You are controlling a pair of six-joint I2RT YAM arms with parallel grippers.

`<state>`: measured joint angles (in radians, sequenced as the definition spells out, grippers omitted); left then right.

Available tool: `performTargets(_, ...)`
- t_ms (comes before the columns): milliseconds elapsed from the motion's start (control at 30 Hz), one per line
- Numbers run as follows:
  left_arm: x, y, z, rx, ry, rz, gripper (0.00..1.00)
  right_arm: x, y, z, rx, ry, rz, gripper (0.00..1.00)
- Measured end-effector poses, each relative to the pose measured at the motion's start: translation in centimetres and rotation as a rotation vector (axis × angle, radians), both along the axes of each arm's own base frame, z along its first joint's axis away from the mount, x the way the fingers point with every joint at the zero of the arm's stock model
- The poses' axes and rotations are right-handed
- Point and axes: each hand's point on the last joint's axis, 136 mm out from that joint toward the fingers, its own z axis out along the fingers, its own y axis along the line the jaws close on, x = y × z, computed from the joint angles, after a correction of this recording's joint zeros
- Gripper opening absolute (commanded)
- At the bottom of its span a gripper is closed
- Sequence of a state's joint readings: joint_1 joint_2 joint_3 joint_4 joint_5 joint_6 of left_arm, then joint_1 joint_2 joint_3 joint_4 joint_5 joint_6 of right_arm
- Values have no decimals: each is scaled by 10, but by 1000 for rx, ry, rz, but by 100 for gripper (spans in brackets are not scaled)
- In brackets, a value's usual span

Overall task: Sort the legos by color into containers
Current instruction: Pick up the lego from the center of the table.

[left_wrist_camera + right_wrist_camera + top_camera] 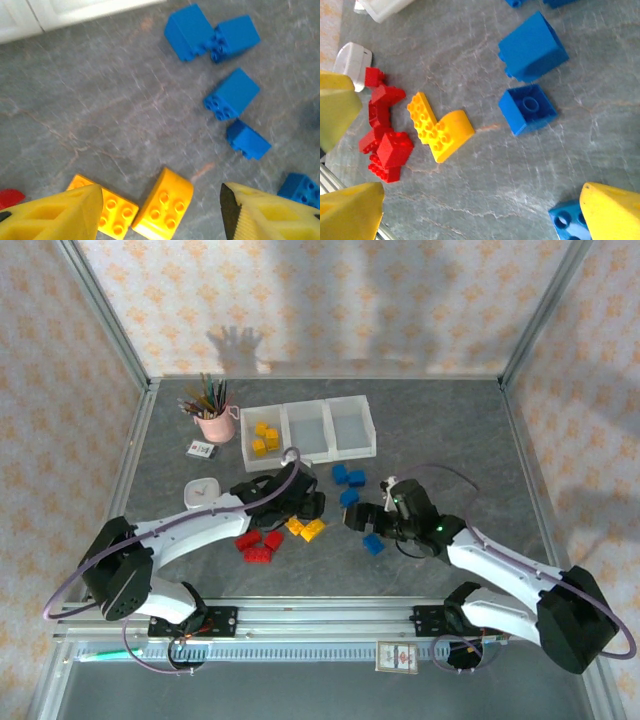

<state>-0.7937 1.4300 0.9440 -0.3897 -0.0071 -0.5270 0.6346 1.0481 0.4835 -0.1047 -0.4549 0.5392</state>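
Bricks (258, 545) lay loose on the worktop (470, 440); left hand (161, 200) hung open, empty, above two yellow bricks (116, 215); right hand (482, 200) gaped wide, empty, near blue bricks (532, 47).

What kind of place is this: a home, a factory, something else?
Probably a robot test cell in a lab: a grey table boxed in by metal frame bars and wallpaper-like panels, with robot arms bolted to a rail at its edge.

Five blue bricks (232, 92) are out loose, two yellow bricks (165, 202) too, three more yellow pieces (265, 437) sit in one bin, red bricks (395, 147) too bunched to count; three bins (350, 428), one pink cup (213, 426).
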Motion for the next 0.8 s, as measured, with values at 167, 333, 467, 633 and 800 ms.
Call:
performTargets(167,-15,-12,-24,54,50,-52,66,-9,-4,-5,7,7,11,100)
performTargets(333,-19,-10,-53,121,110,-61,66,-12,-5,-1,21,-9,13,100)
performTargets(467,-20,-11,-68,155,140,-67,66,-13,-6,-2,20,-8,13,100)
performTargets(633,-19,-19,-77,178,154,-86,66,-13,-6,-2,19,-7,13,100)
performTargets(800,-24,-24,-83,195,164,-117,64,-13,-6,-2,19,-8,13,100)
